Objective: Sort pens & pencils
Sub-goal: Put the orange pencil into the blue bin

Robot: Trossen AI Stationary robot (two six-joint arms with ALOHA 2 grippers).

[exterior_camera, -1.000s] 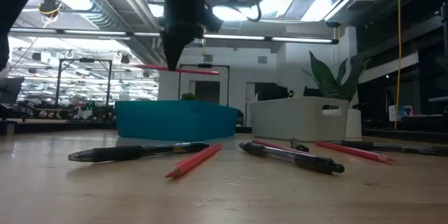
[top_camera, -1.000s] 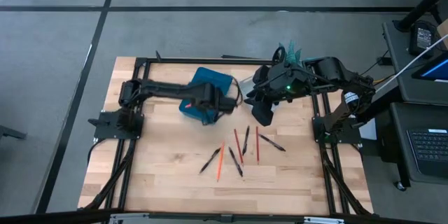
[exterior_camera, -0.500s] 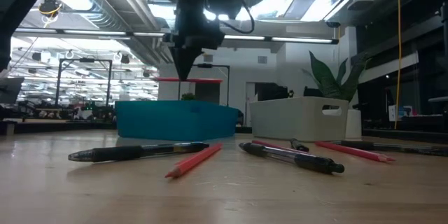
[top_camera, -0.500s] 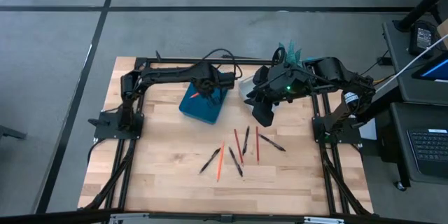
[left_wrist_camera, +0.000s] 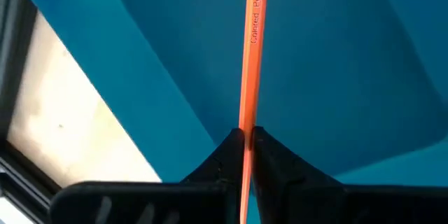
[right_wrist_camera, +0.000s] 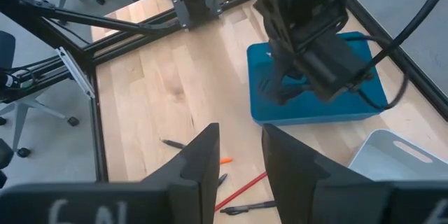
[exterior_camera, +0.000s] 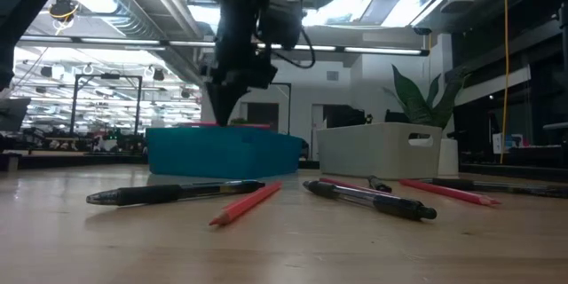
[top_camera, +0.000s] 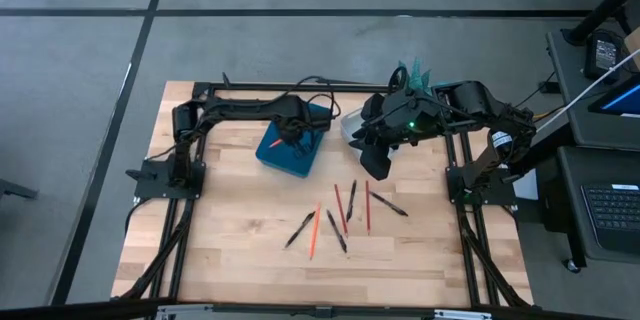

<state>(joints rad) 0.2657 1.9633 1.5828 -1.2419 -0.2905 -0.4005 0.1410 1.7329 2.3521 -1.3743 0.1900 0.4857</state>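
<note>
My left gripper [top_camera: 289, 136] hangs over the blue bin [top_camera: 300, 152], shut on an orange pencil [left_wrist_camera: 250, 56]. In the low view the gripper [exterior_camera: 222, 115] reaches down to the bin's rim [exterior_camera: 222, 133]. Three more pencils [top_camera: 314, 230] [top_camera: 340, 205] [top_camera: 367, 207] lie flat on the table among several black pens [top_camera: 299, 230] [top_camera: 388, 203]. My right gripper [top_camera: 376, 166] waits open above the table, to the right of the bin, holding nothing. My left gripper pinches the pencil's shaft [left_wrist_camera: 244, 129] between its two fingertips. The fingers come from above, pointing steeply down, and lie across the pencil. The pencil lies about level, clear of the table, over the bin's inside and near its rim height.
A white bin [top_camera: 351, 123] stands to the right of the blue one, with a green plant [top_camera: 414, 73] behind it. Black frame rails [top_camera: 190, 210] run along the table's left and right sides. Bare wood lies near the front edge [top_camera: 320, 280].
My left gripper has come down over the blue bin with the pencil, rolling a little as it sank. The pencil has stayed about level and dropped from well above the bin to about its rim. The right arm has kept still.
</note>
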